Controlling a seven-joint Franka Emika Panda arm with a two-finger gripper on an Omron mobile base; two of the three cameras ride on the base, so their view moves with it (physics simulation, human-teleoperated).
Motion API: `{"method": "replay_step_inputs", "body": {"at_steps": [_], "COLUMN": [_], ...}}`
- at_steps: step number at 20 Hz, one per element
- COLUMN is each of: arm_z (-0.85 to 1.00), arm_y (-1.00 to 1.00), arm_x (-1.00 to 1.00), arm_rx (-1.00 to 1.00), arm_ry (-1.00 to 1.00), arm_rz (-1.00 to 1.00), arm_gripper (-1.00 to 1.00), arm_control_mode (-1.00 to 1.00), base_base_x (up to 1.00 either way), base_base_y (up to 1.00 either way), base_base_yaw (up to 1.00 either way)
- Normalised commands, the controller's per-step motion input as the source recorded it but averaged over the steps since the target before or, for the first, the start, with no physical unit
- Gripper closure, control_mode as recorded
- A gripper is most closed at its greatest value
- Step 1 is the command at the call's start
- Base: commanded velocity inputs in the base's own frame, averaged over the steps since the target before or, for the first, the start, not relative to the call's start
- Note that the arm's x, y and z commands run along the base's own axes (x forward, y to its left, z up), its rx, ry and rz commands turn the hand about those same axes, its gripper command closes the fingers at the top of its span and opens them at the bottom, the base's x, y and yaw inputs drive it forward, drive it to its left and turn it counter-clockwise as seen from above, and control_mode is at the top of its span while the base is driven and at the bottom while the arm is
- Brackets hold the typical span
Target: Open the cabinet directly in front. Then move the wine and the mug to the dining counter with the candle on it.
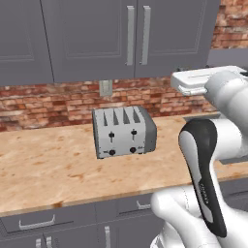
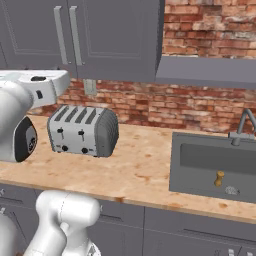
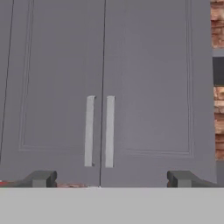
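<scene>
Hand view looks straight at the cabinet, a grey upper unit with two panelled doors, both closed. The gripper has its jaws spread wide apart with nothing between them; the two dark fingertips stand at the lower edge, one under each door. The paired silver bar handles sit just above the midpoint between the jaws, on either side of the door seam, which runs down roughly centred in the gap. The cabinet face appears to be ahead of the fingertips and apart from them, though this view does not settle how far.

Left base view shows the same cabinet on the brick wall, above and beyond the arm's white hand. Below it a silver toaster stands on a tan stone-look counter, well below the level of the jaws. Right base view adds a grey sink set in that counter, off to the gripper's right.
</scene>
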Motion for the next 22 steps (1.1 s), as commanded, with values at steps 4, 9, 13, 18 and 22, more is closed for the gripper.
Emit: {"method": "replay_step_inputs", "body": {"at_steps": [4,9,13,18,22], "arm_z": [0.0,0.0,0.0,0.0,0.0], "arm_y": [0.11,0.09,0.0,0.08,0.21], "arm_x": [0.73,0.31,0.0,-0.02,0.0], "arm_rx": [-0.03,-0.01,0.0,0.0,0.0], "arm_ry": [0.11,0.04,0.0,0.0,0.0], "arm_rz": [-0.06,-0.02,0.0,0.0,0.0], "arm_gripper": [-1.0,-1.0,-1.0,-1.0,-1.0], "arm_control_mode": [-1.0,-1.0,-1.0,-1.0,-1.0], "base_base_x": [0.0,0.0,0.0,0.0,0.0], "base_base_y": [0.0,0.0,0.0,0.0,0.0], "base_base_yaw": [0.0,0.0,0.0,0.0,0.0]}}
